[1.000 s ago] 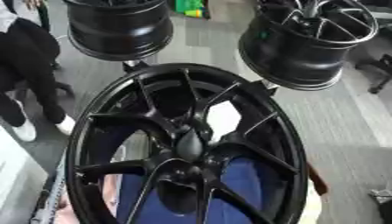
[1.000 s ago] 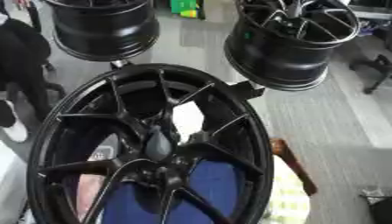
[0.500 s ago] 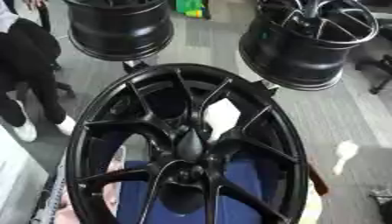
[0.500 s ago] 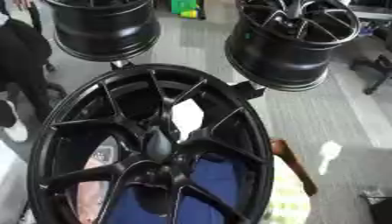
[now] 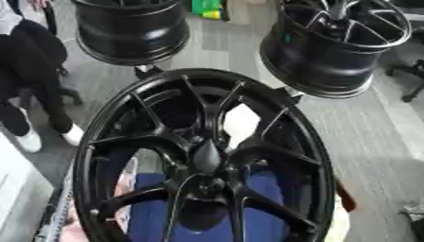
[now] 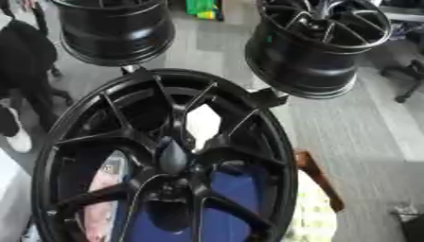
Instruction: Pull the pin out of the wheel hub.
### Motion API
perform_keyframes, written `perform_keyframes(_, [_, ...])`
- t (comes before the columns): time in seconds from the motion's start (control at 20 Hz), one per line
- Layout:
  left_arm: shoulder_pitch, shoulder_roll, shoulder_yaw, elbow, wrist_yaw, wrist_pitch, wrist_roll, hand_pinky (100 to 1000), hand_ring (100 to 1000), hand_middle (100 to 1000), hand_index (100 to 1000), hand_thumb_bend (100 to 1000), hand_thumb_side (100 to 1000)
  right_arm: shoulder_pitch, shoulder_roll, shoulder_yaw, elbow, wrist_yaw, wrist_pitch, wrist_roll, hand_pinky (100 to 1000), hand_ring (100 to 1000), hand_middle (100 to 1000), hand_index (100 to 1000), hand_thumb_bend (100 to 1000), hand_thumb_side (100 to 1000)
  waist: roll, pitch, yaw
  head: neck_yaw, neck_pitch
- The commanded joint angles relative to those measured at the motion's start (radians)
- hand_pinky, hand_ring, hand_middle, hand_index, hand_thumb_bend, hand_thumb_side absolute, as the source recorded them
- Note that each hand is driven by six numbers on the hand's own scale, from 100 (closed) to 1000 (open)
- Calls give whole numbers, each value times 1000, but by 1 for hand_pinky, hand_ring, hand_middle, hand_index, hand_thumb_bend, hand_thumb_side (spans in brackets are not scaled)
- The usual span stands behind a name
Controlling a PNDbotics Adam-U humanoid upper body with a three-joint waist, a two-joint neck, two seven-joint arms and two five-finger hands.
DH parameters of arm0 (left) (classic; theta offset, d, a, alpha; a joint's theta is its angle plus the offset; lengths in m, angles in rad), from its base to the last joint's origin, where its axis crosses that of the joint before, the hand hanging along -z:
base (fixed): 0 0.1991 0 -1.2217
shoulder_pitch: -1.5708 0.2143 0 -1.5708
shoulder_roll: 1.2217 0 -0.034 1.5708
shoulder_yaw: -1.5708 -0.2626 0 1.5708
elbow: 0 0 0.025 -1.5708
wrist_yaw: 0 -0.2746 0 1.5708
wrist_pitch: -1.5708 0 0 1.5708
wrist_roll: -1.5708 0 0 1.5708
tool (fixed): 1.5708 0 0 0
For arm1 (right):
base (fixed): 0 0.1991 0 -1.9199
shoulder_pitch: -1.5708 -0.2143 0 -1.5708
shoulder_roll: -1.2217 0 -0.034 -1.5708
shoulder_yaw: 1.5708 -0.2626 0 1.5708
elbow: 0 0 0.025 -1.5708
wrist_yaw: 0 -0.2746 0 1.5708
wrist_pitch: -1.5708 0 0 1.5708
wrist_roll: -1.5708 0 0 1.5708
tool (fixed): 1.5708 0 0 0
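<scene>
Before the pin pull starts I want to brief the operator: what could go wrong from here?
Three risks, as judgements:
1. Neither hand shows in either view, so any reach would begin unseen.
2. The near wheel hub is black on black between crowded spokes, and I cannot make out the pin; a hand could close on the wrong part.
3. Two more black wheels, far left and far right, sit close behind; an arm swinging over could hit them.

A black wheel hub (image 6: 165, 160) stands before two more wheels (image 6: 319, 45).
</scene>
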Motion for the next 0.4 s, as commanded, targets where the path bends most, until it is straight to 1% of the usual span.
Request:
perform_keyframes(0.05, [-9, 21, 8, -17, 0, 0, -1, 756, 829, 721, 830, 186, 597, -7, -43, -17, -56, -83, 2, -35, 846, 783, 741, 827, 100, 468, 5, -19, -1, 1, 0])
perform_keyframes(0.15, [-10, 21, 9, -17, 0, -1, 0, 756, 829, 721, 830, 186, 597, 5, -46, -25, -109, -137, -9, -40, 846, 777, 733, 821, 100, 477, 6, -18, -1, 3, 1])
perform_keyframes(0.3, [-11, 21, 10, -17, 1, -2, 3, 756, 828, 721, 829, 186, 595, 43, -54, -36, -226, -216, -22, -40, 843, 770, 723, 812, 100, 514, 7, -16, 0, 7, 0])
perform_keyframes(0.4, [-11, 21, 11, -17, 2, -2, 4, 756, 828, 721, 829, 186, 595, 72, -61, -42, -315, -253, -19, -45, 839, 765, 716, 808, 100, 498, 8, -16, 0, 10, 0])
